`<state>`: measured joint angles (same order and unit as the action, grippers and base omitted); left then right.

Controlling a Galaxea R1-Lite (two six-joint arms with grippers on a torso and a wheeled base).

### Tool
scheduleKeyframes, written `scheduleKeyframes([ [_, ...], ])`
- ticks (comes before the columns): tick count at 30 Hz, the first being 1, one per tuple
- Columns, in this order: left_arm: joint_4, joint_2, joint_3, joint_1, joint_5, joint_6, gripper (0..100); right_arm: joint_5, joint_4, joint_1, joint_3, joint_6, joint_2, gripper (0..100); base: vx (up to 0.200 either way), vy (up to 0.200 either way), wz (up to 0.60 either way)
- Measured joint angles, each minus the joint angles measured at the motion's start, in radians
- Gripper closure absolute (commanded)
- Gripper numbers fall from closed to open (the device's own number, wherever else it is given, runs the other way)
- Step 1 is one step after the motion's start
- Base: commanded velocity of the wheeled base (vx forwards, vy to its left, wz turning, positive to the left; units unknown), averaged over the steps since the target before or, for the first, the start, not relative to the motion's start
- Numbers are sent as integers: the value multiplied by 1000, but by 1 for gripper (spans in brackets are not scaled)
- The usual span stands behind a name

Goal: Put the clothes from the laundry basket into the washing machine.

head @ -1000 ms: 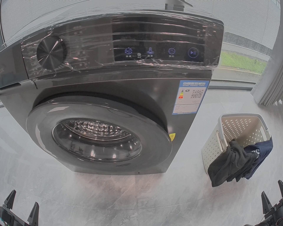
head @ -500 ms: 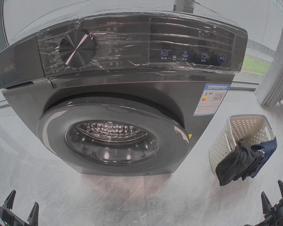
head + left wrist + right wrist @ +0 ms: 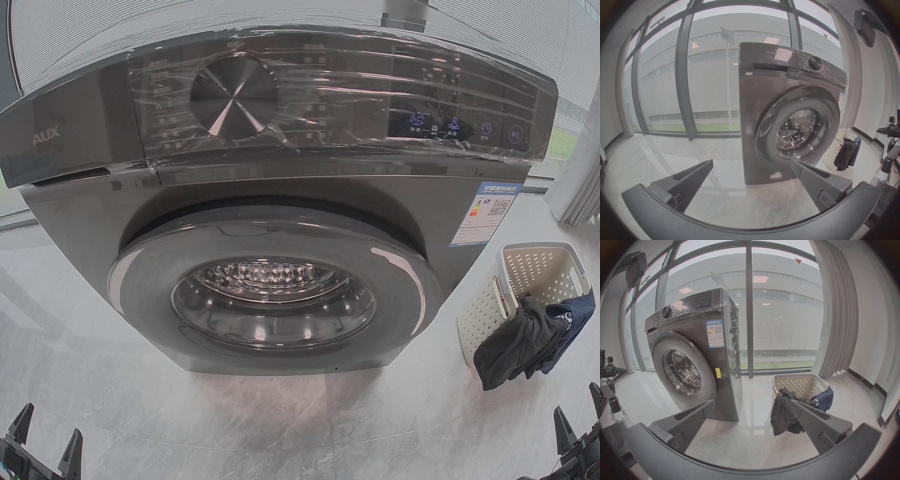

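Observation:
A dark grey front-loading washing machine (image 3: 281, 187) stands before me, its round glass door (image 3: 275, 300) shut. To its right sits a white perforated laundry basket (image 3: 481, 312) with a black garment (image 3: 515, 344) and a navy garment (image 3: 578, 315) draped over its rim. My left gripper (image 3: 45, 432) is low at the near left, open and holding nothing. My right gripper (image 3: 578, 417) is low at the near right, open and holding nothing. The left wrist view has the machine (image 3: 787, 109) and basket (image 3: 832, 150) beyond the open left gripper (image 3: 751, 167). The right wrist view has the machine (image 3: 693, 355) and basket (image 3: 800, 385) past the open right gripper (image 3: 751, 408).
Pale marble-patterned floor (image 3: 281, 419) lies open between me and the machine. Tall windows (image 3: 781, 312) run behind the machine, and a grey curtain (image 3: 839, 308) hangs near the basket. Plastic film covers the control panel (image 3: 350, 100).
The whole head view has shifted: the machine and basket now sit farther right in the picture, so the camera has turned left. Both grippers keep their places in the picture only, having moved along with the camera.

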<state>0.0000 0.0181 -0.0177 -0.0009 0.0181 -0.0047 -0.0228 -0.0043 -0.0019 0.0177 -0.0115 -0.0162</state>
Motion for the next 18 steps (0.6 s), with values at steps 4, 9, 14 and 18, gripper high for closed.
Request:
scheduleKeyframes([
  [4, 0, 0, 0, 1, 0, 0, 0, 1, 0, -1, 0, 0, 0, 0, 0, 0, 300],
  [9, 0, 0, 0, 0, 0, 0, 0, 1, 0, -2, 0, 0, 0, 0, 0, 0, 480],
  [14, 0, 0, 0, 1, 0, 0, 0, 1, 0, -1, 0, 0, 0, 0, 0, 0, 0],
  [18, 0, 0, 0, 1, 0, 0, 0, 1, 0, -1, 0, 0, 0, 0, 0, 0, 0],
])
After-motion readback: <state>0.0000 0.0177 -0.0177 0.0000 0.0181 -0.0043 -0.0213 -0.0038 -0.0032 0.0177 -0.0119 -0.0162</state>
